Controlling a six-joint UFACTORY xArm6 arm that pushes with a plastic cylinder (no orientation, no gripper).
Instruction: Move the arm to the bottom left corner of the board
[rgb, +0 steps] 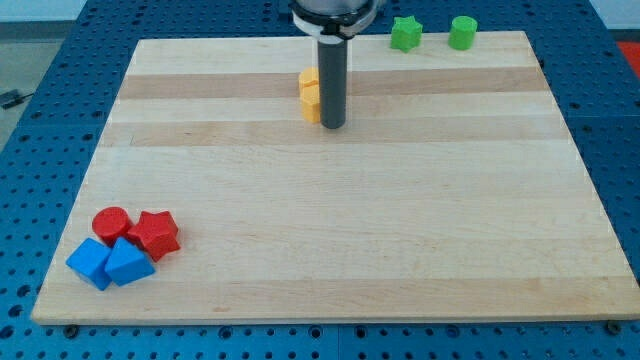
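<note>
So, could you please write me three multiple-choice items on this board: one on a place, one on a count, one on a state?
1. Where does my tip stand?
A. just right of the yellow blocks
B. among the red blocks
C. off the board

2. How many green blocks sit at the view's top edge?
A. one
B. two
C. four

3. The blue blocks and red blocks lie:
A. scattered widely
B. stacked
C. clustered together

Answers:
1 A: the rod ends beside the yellow pair.
2 B: green star and green cylinder.
3 C: red cylinder, red star, blue cube and blue block huddle at bottom left.

Two red blocks (135, 230), two blue (108, 263), two green (432, 33), perhaps two yellow (311, 95).
</note>
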